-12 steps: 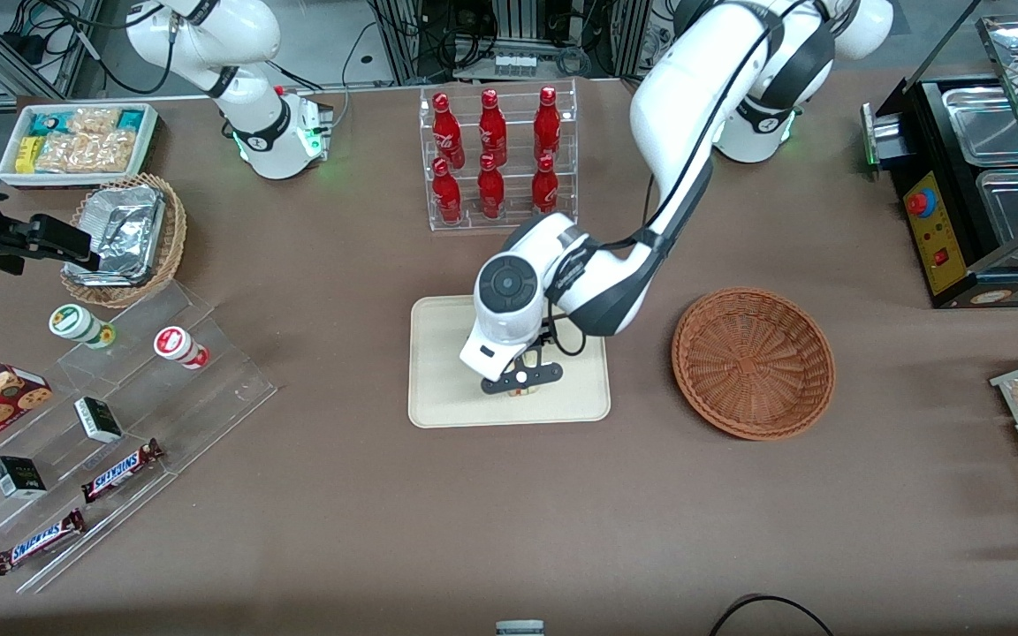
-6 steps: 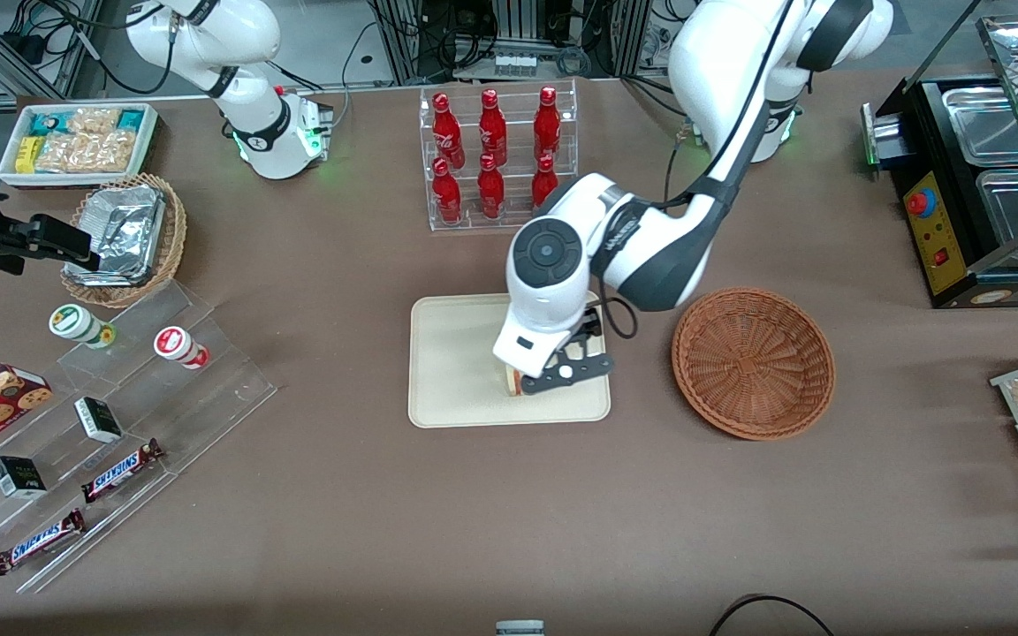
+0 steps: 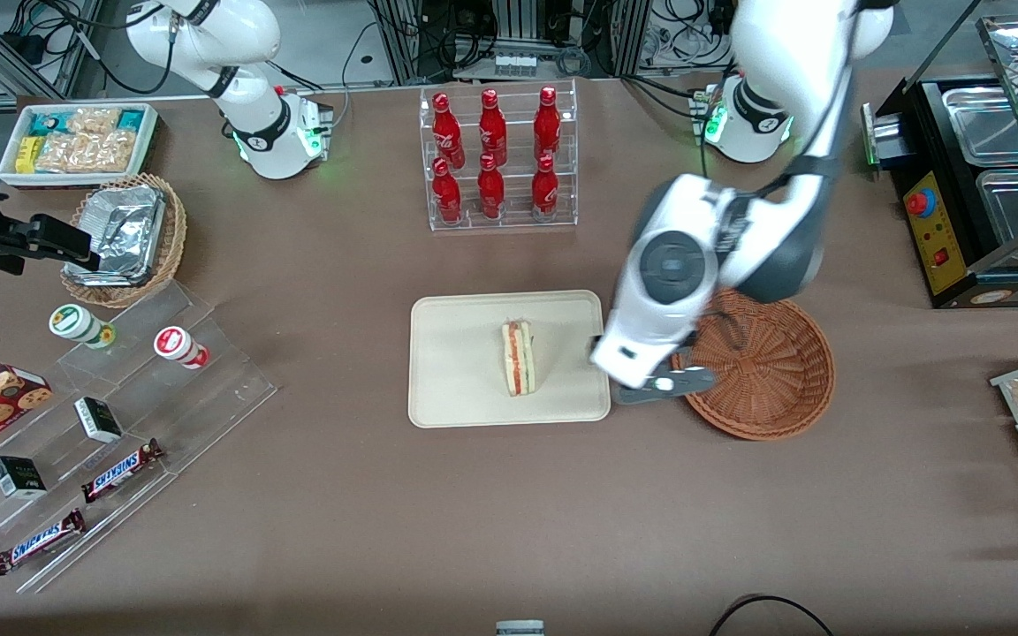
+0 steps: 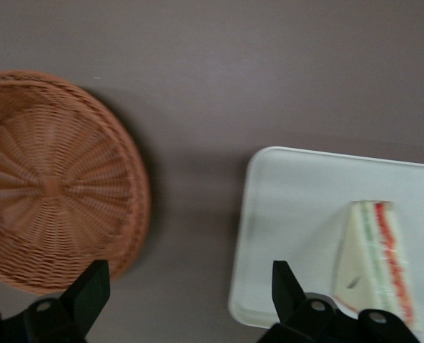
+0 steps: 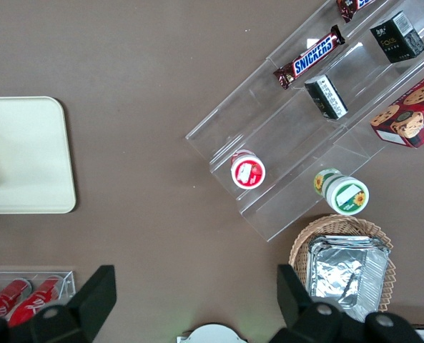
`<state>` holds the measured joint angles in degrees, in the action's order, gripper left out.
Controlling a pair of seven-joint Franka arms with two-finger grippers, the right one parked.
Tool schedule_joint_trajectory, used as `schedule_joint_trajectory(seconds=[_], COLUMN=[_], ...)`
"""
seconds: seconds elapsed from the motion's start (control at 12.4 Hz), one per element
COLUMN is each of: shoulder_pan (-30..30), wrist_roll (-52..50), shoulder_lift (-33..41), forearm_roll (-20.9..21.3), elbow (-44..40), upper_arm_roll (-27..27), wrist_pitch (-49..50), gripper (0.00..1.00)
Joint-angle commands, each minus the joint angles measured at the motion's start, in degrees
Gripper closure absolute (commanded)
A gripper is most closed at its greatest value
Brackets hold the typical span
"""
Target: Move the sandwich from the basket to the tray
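Brown bench (image 3: 474, 512): sandwich (image 3: 519, 357), a soft white wedge with red and green layers, lies mid-bench on the smooth cream tray (image 3: 456, 389), gripper (image 3: 664, 386) between tray and empty woven basket (image 3: 765, 371), fingers (image 4: 90, 289) apart, so placing looks done, next likely retreat.

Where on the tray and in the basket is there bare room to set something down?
The tray is bare on both sides of the sandwich, with more room toward the parked arm's end. The basket holds nothing, but the open gripper hangs over the gap between tray and basket, overlapping the basket's rim.
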<state>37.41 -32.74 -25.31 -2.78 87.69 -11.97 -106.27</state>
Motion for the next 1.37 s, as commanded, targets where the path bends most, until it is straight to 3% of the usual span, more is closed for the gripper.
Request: schedule_joint_trajectory(seconds=[0.0,0.4,0.48,0.65,0.89,1.13,1.29], shoulder_pan=[0.7,0.6,-2.7,-14.7,-27.1,-33.4,-41.0], wrist_roll=[8.0,19.2,21.6,22.3,26.1,31.6,34.6], shoulder_lift=[6.7,14.6,16.1,18.1,21.8,25.4,27.3], forearm_roll=[-0.9,-0.6,-0.4,0.7,4.4,4.4,4.3], elbow=[7.9,9.3,9.0,7.7,7.9,8.4,8.1], upper_arm_roll=[-4.4,-10.3,-9.7,0.9,11.2,15.5,21.8], wrist_pitch=[-1.2,5.5,7.9,10.3,13.9,17.5,20.2], gripper=[0.00,0.00,0.00,0.00,0.00,0.00,0.00])
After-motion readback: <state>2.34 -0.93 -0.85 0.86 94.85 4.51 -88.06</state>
